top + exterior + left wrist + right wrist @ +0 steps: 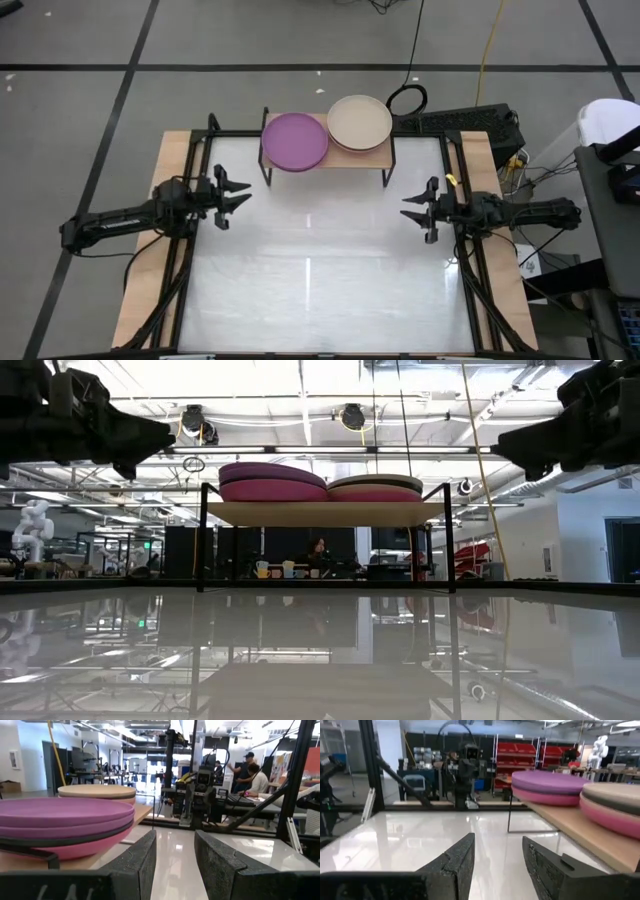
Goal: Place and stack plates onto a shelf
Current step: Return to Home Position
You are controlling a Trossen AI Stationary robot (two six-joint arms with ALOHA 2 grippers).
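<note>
Dark fingers [140, 865] of the left gripper [241, 193] fill the near edge of its wrist view, parted with only bare table [320, 290] showing between them: it is partly open and holds nothing. It hovers over the table's left side. Opposite, the right gripper [407, 207] hangs over the right side, likewise partly open and empty. The two point at each other across the table.

Outward from both, the shelf [360, 158] stands at the table's far edge, between the arms, with its long axis running side to side. Every plate in view sits on it, in two stacks side by side. The purple plate [295, 140] tops the stack on the left gripper's side. Under it the left wrist view shows a second purple, then a black, then a pink. The beige plate [359, 121] tops the other stack, nearer the right gripper, with a black and a pink below. Whether more lies in that stack cannot be told.

Each gripper is well apart from the shelf, off to its own side and nearer the table's middle. The stacking looks finished. What remains would be pulling the arms back to rest, away from the shelf, with nothing in the path. No brand, label or writing can be read.
</note>
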